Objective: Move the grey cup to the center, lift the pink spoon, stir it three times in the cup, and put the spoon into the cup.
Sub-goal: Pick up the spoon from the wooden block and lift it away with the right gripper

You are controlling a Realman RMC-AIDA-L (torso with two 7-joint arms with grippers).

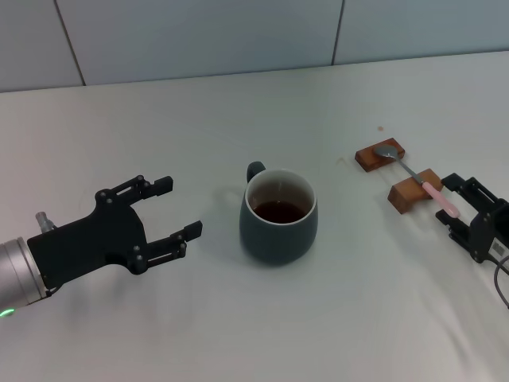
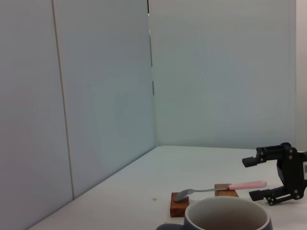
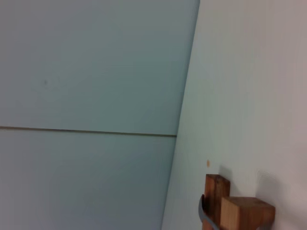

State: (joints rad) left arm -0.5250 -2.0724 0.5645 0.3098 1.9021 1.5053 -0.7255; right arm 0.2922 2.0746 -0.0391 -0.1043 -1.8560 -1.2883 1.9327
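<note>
On a plain white table, nearest the robot, the left gripper (image 1: 179, 209) hovers low toward the near left corner. Its jaws are spread wide and hold nothing, aimed at the grey cup (image 1: 278, 216).

The cup stands upright near the middle of the table, well apart from that gripper. Its loop handle points toward the far left, and dark brown liquid fills the lower part. It looks heavy, rigid and breakable, with a smooth glaze that may be slippery; the liquid could slosh if it is jolted.

By the right edge, the right gripper (image 1: 455, 208) has its jaws apart on either side of the pink end of the pink spoon (image 1: 419, 182), not yet closed on it. The spoon bridges two small wooden blocks (image 1: 414, 192). Its long axis runs diagonally: handle toward the near right edge, metal bowl resting on the farther block toward the far left. It seems light, stiff and thin; the raised pink handle is probably the best place to pinch.
</note>
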